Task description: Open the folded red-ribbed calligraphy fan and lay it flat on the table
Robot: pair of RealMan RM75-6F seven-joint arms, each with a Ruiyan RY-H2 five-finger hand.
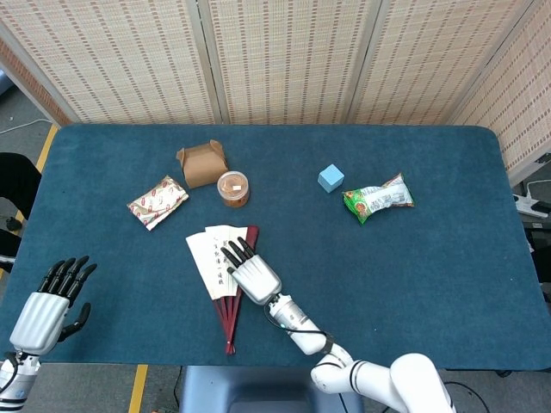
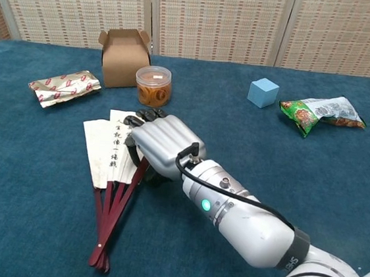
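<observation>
1. Right hand (image 1: 252,277) lies palm-down on the fan (image 1: 217,258), fingers (image 2: 149,115) curling over the right-side paper and ribs; closing to grip (thumb hidden, can't tell if it hooks a rib).
2. Fan sits centre-front of the table (image 1: 430,258), partly spread: white calligraphy leaves splay toward 11 o'clock of the hand, red ribs converge to a pivot at about 7 o'clock, near the table's front edge.
3. Left hand (image 1: 47,305) hovers off at 9 o'clock, well apart, fingers apart and holding nothing.
4. Step in hand, judged: grip the fan to lift it. Do it well by closing thumb and fingers firmly round the fan before lifting it whole.
5. Beyond, at 12 o'clock: snack jar (image 1: 232,188), brown box (image 1: 202,163), wrapped packet (image 1: 157,202); blue cube (image 1: 331,178) and green bag (image 1: 377,198) toward 1–2 o'clock.
</observation>
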